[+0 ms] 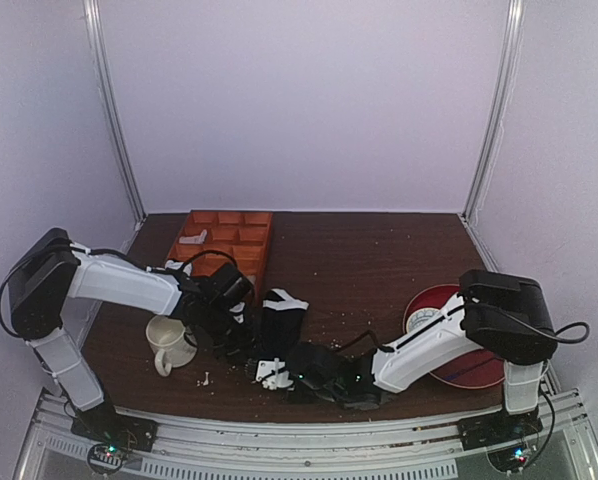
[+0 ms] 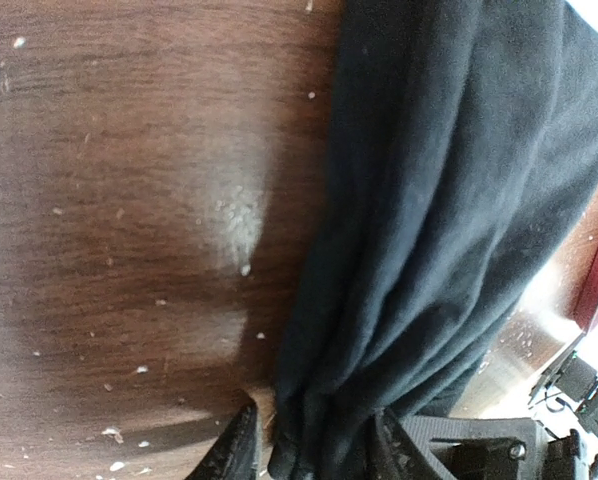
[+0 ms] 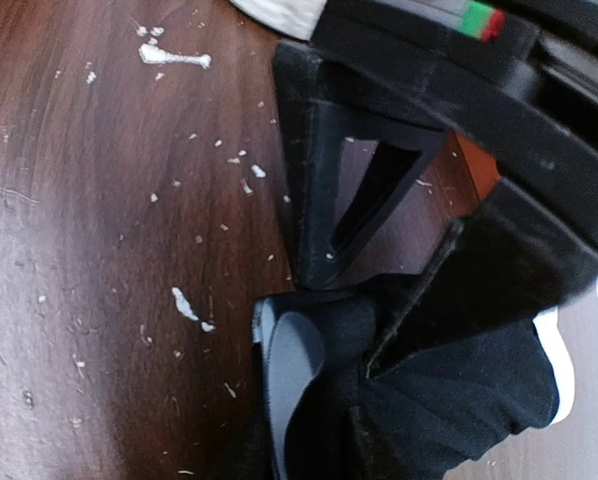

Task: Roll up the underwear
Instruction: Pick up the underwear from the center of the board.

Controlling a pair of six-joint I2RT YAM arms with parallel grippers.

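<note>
A black underwear (image 1: pixel 279 328) with white edging lies crumpled on the dark wooden table between my two arms. In the left wrist view its black fabric (image 2: pixel 439 200) gathers into folds that run down between the fingers of my left gripper (image 2: pixel 314 452), which pinches the bunched end. My left gripper (image 1: pixel 241 330) stands at the underwear's left side. My right gripper (image 1: pixel 304 368) is at its near end. In the right wrist view a fold of the underwear (image 3: pixel 449 390) with a pale inner band sits between the jaws of the right gripper (image 3: pixel 309 455). The left gripper's black finger (image 3: pixel 319 170) is just beyond.
A cream mug (image 1: pixel 169 340) stands left of the left gripper. An orange compartment tray (image 1: pixel 229 235) sits behind it. A red bowl (image 1: pixel 449 330) lies under the right arm. A white scrap (image 1: pixel 271 372) and crumbs dot the near table.
</note>
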